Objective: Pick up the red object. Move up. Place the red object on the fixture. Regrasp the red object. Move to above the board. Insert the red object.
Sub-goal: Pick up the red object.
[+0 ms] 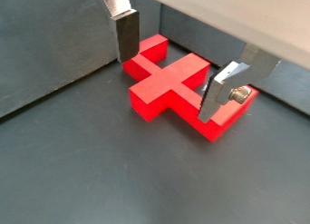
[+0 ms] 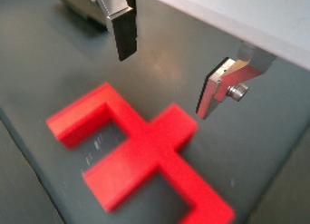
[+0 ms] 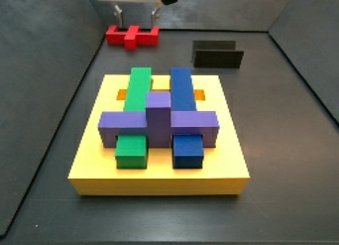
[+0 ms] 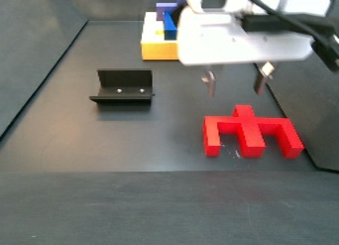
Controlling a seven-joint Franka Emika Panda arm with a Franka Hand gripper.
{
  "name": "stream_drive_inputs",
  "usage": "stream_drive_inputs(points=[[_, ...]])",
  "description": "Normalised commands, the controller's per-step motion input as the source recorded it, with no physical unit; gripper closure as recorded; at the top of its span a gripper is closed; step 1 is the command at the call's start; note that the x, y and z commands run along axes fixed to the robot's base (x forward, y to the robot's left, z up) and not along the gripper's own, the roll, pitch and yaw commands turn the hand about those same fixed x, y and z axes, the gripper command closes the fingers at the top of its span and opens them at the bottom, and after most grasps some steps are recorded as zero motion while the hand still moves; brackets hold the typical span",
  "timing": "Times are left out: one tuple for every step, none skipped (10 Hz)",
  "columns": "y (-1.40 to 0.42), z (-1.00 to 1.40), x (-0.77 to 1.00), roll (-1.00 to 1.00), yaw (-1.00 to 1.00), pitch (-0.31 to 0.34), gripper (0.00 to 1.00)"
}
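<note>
The red object [image 4: 252,133] lies flat on the dark floor near a side wall, also seen in a side view [image 3: 133,35] and in both wrist views [image 1: 169,82] [image 2: 133,146]. My gripper [image 4: 235,88] hangs open just above it, its fingers apart and touching nothing. In a wrist view the gripper [image 1: 169,88] has a finger on each side of the red piece; in a wrist view the gripper [image 2: 166,86] shows bare floor between the pads. The fixture [image 4: 122,87] [image 3: 219,56] stands empty. The yellow board [image 3: 99,160] [image 4: 159,49] lies farther off.
Green [image 3: 137,88], blue [image 3: 180,88] and purple [image 3: 159,120] blocks sit in the board. Grey enclosure walls [image 1: 49,46] rise close behind the red piece and along both sides of the floor.
</note>
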Motion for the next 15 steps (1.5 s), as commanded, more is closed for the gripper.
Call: stream_drive_inputs(points=[[0.19, -0.53, -0.34, -0.13, -0.04, -0.076, 0.0], [0.17, -0.5, -0.3, -0.13, -0.03, -0.076, 0.0], [0.16, -0.47, -0.22, -0.13, -0.01, -0.071, 0.0], [0.15, -0.43, -0.17, -0.12, 0.0, -0.061, 0.0], [0.11, -0.39, -0.15, -0.13, 0.0, -0.067, 0.0], [0.05, -0.32, -0.09, -0.13, 0.0, -0.066, 0.0], [0.0, -0.33, -0.07, -0.06, 0.0, -0.047, 0.0], [0.0, -0.3, -0.08, -0.06, 0.0, -0.04, 0.0], [0.0, -0.25, -0.06, -0.08, 0.0, -0.03, 0.0], [0.0, -0.08, -0.01, -0.03, -0.02, 0.0, 0.0], [0.05, 0.0, 0.0, -0.07, -0.03, 0.001, 0.0], [0.1, 0.0, 0.15, -0.11, -0.03, 0.05, 0.0], [0.1, 0.0, 0.15, -0.11, -0.07, 0.061, 0.0], [0.07, 0.0, 0.13, -0.11, -0.07, 0.046, 0.0], [0.0, 0.0, 0.08, -0.06, -0.07, 0.024, 0.0]])
